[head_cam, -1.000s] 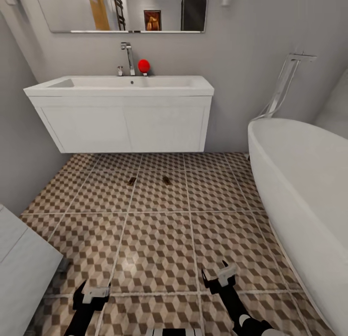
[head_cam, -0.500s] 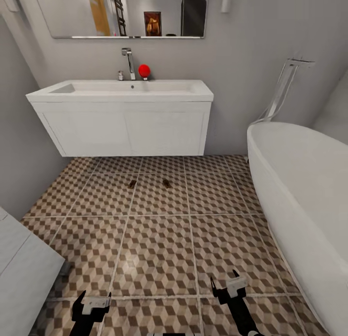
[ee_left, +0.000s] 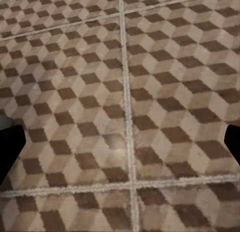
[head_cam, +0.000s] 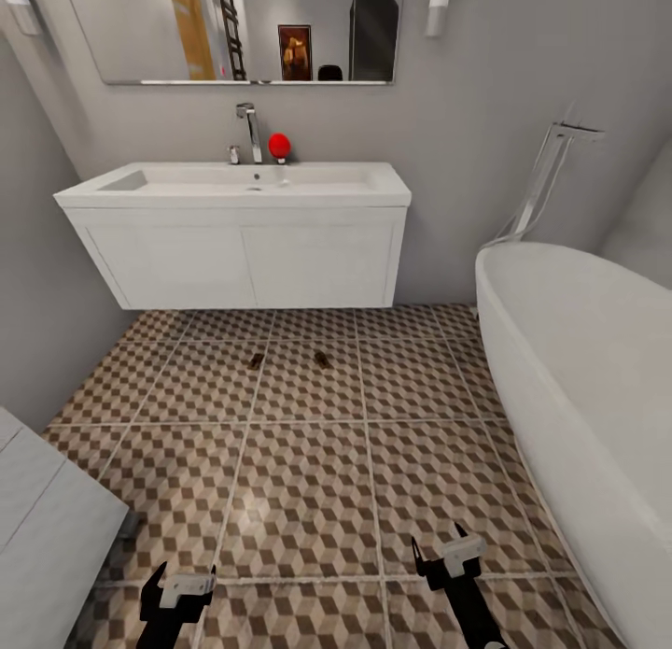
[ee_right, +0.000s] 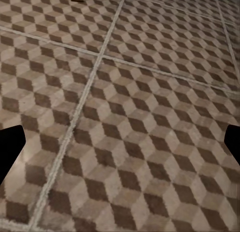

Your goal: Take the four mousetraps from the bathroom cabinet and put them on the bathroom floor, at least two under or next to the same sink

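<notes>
- The bathroom floor (ee_left: 150, 91) lies below the camera: square tiles printed with brown, beige and white cubes.
- Pale grout lines cross near the lower middle, one running lengthwise up the picture.
- The left claw (ee_left: 120, 144) stands wide apart, its dark fingertips (ee_left: 10, 147) at either edge, nothing between them.

A home bathroom: wall-hung sink (head_cam: 233, 184), bathtub (head_cam: 579, 369), mirror (head_cam: 233, 28), patterned floor tiles (head_cam: 308, 481).

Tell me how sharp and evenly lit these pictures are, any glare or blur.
Head view: even, soft light, a faint glossy sheen on the floor, straight walls bowed by the wide lens, the two mousetraps tiny and indistinct. Left wrist view: tiles soft, pale glare patch. Right wrist view: tiles slightly blurred, pale glare at lower left.
</notes>
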You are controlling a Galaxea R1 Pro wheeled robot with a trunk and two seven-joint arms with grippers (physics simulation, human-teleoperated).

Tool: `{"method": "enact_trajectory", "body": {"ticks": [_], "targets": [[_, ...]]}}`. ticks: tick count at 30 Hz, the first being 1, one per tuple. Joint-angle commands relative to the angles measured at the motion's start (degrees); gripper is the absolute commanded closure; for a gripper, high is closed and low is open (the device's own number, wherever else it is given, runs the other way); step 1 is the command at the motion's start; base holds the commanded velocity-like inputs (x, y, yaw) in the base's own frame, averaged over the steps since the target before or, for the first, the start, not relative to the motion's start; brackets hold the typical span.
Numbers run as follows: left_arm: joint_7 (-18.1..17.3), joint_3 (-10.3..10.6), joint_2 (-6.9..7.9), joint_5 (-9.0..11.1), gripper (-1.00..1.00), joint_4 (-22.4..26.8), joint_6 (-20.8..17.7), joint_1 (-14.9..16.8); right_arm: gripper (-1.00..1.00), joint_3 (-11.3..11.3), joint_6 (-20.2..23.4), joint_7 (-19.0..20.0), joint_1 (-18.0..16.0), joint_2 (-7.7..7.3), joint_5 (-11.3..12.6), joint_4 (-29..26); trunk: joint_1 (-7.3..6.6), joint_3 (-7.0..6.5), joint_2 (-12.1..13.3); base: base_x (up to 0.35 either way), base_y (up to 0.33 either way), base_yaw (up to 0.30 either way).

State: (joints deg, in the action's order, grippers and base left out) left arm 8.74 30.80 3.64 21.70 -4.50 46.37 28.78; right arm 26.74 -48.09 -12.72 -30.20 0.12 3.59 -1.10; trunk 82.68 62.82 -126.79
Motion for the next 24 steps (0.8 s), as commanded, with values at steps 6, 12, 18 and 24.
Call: {"method": "enact_trajectory", "body": {"ticks": [6,12,18,24], "targets": [[0.2,0.5,-0.04,0.2,-1.0,-0.2,0.2,0.1,-1.0,0.5,-0.1,-0.2,0.0,-0.03,0.4,0.1,-1.33,-1.04,2.4,0.0,0.0,0.0],[0.2,0.5,-0.04,0.2,-1.0,-0.2,0.1,0.1,-1.0,0.5,-0.1,-0.2,0.0,-0.03,0.4,0.1,-2.65,-2.12,4.8,0.0,0.0,0.0],[0.2,0.5,-0.04,0.2,-1.0,-0.2,0.1,0.1,-1.0,0.5,-0.1,-0.2,0.0,-0.03,0.4,0.1,-3.97,-3.2,7.2,0.0,0.0,0.0],[0.2,0.5,-0.04,0.2,-1.0,-0.2,0.1,0.1,-1.0,0.5,-0.1,-0.2,0.0,-0.26,0.4,0.1,-5.29,-4.27,9.6,0.0,0.0,0.0]]}}
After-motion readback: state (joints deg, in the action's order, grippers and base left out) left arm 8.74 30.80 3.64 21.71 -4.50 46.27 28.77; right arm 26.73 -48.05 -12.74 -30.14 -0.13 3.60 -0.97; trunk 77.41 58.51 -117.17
